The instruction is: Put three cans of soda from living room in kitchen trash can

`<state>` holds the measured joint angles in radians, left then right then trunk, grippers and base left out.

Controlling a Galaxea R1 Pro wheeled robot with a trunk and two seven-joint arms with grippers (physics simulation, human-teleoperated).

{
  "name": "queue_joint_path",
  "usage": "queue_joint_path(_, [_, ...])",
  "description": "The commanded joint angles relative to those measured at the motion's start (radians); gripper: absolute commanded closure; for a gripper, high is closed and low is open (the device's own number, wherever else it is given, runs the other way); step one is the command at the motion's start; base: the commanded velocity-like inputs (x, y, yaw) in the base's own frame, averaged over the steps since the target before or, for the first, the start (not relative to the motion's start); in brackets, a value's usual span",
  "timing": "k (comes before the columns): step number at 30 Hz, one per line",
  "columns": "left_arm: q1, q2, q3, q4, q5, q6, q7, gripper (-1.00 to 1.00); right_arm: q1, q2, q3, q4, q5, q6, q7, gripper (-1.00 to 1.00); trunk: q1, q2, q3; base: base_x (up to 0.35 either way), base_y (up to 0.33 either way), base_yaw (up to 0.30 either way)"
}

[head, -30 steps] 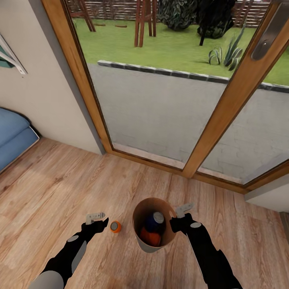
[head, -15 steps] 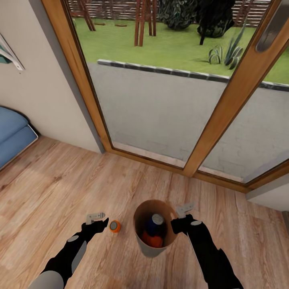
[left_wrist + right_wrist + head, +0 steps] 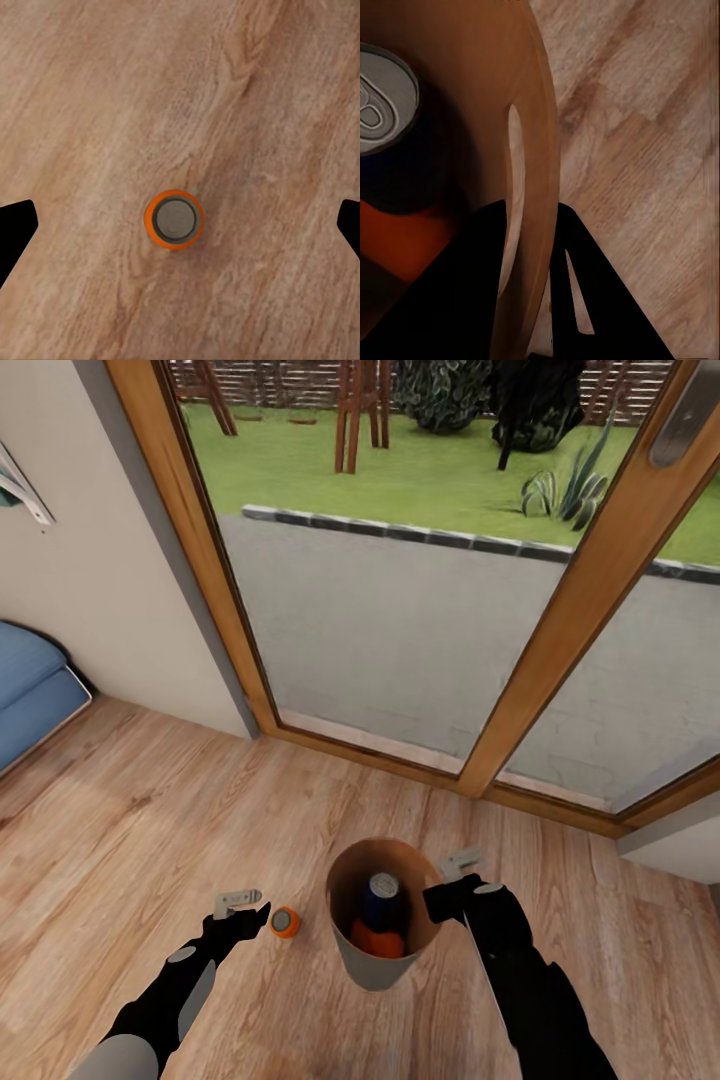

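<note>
The tash can [image 3: 378, 968], white-grey outside and brown inside, stands over the wood floor with my right gripper [image 3: 437, 903] shut on its rim. In the right wrist view the fingers [image 3: 472, 255] straddle the brown wall [image 3: 487, 82]. Inside are a dark blue can of soda [image 3: 381, 893] with a silver top [image 3: 379, 97] and an orange one [image 3: 376, 943] under it. A second orange can of soda [image 3: 285, 922] stands upright on the floor to the bin's left. My left gripper [image 3: 252, 917] hovers open over it, and the can [image 3: 174, 218] sits centred between the fingers, untouched.
Wood-framed glass doors [image 3: 520, 690] stand just ahead, with a patio and lawn beyond. A blue sofa [image 3: 30, 695] edges in at the left beside a beige wall [image 3: 100, 590]. Light plank floor [image 3: 150, 820] spreads around both arms.
The view has drifted slightly. The bin in my right gripper has shifted a little, and the blue can inside it now stands more upright. The left gripper holds still over the floor can.
</note>
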<state>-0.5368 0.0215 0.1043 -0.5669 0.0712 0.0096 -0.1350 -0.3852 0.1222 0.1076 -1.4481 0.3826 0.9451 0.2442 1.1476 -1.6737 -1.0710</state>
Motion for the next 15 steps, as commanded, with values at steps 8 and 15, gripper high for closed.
queue_joint_path(8, [0.0,-0.001,0.0,0.001,0.0,0.0,0.0,-1.0,0.0,0.001,0.002,-0.093,-0.03,0.091,0.004,1.0,0.031,-0.056,-0.025,0.0,0.0,0.0])
queue_joint_path(15, [0.0,-0.002,0.001,0.001,0.001,0.0,0.0,-1.0,0.0,0.002,-0.001,-0.105,-0.03,0.08,0.003,1.0,0.058,-0.105,-0.047,0.0,0.0,0.0])
